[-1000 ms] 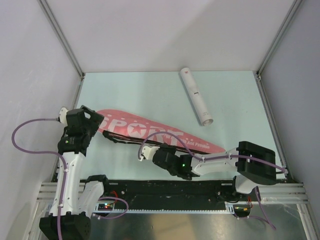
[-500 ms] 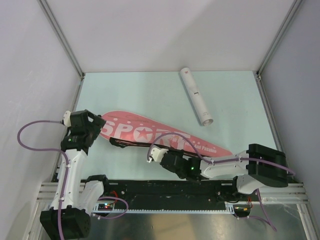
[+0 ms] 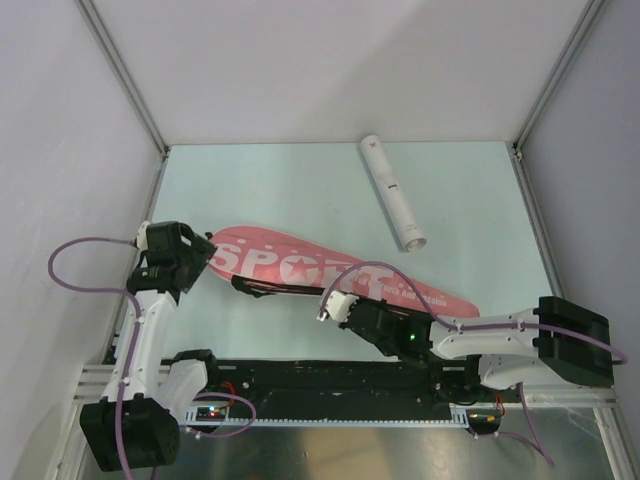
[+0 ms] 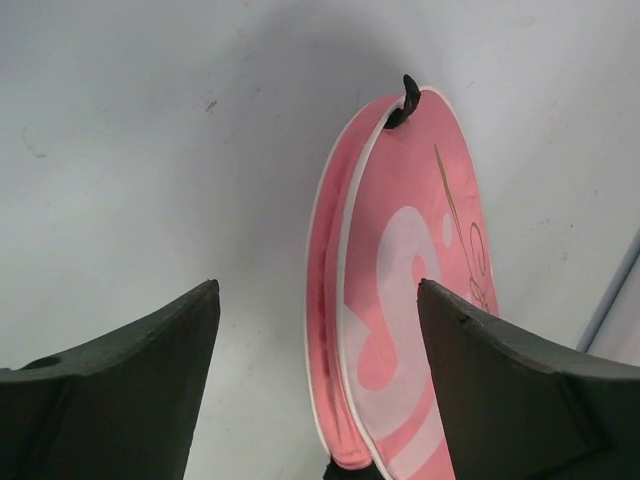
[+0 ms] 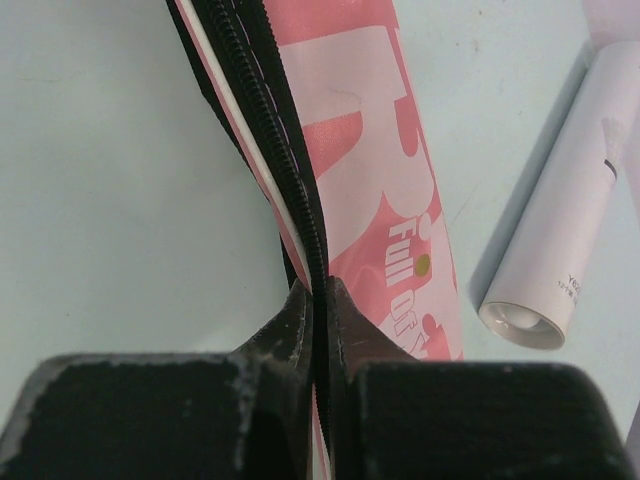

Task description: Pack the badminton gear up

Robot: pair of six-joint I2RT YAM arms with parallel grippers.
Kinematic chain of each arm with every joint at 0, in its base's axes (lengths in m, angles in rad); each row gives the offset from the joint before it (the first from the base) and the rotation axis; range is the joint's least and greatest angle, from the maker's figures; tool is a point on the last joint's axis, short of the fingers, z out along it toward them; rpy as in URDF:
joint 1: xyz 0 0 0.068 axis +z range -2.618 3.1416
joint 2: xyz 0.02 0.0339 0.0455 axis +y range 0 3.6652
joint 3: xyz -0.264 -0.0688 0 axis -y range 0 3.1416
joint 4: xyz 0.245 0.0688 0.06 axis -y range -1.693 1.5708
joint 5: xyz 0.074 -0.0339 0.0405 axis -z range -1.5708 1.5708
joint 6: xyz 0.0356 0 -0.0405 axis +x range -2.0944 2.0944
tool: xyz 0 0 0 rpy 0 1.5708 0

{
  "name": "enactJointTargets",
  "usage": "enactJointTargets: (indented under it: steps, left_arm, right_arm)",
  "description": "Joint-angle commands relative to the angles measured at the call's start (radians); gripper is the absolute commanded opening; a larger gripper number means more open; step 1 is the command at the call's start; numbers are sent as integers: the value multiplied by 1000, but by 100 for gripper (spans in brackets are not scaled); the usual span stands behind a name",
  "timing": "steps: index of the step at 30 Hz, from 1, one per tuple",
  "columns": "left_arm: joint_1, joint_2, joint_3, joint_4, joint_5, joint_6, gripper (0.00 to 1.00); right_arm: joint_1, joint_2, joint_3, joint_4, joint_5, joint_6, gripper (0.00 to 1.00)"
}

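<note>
The pink bag (image 3: 300,268) lettered "SPORT" lies slantwise across the table, its black strap (image 3: 265,288) trailing along the near side. My right gripper (image 3: 348,303) is shut on the bag's black zipper edge (image 5: 285,150) near its narrow half; in the right wrist view the fingers (image 5: 320,295) pinch it tight. My left gripper (image 3: 203,255) stands open at the bag's rounded end. In the left wrist view that end (image 4: 400,300) sits between the two dark fingers (image 4: 318,288), nearer the right one and touching neither. The white tube (image 3: 392,193) lies apart at the back.
The tube's open end (image 5: 520,325) lies just right of the bag in the right wrist view. Grey walls with metal rails (image 3: 125,80) enclose the table on three sides. The arms' base rail (image 3: 330,375) runs along the near edge.
The right gripper has pulled the bag to the right and nearer, and the whole bag has slid along. The left gripper has followed the rounded end and its fingers have narrowed a little.
</note>
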Motion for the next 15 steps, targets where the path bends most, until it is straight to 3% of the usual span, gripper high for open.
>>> enactJointTargets:
  steps: [1, 6, 10, 12, 15]
  left_arm:
    - [11, 12, -27, 69, 63, -16, 82]
    - [11, 41, -69, 117, 105, -41, 78]
    - [11, 46, -84, 131, 131, -56, 61]
    - [11, 31, -91, 131, 125, -75, 48]
    - [11, -6, -100, 131, 122, -120, 20]
  right_arm:
    - [-14, -76, -7, 57, -34, 39, 0]
    - [-19, -97, -11, 59, -49, 38, 0]
    - [-22, -97, -10, 68, -67, 45, 0]
    - [-25, -99, -5, 72, -71, 57, 1]
    - [-23, -112, 30, 30, -63, 121, 14]
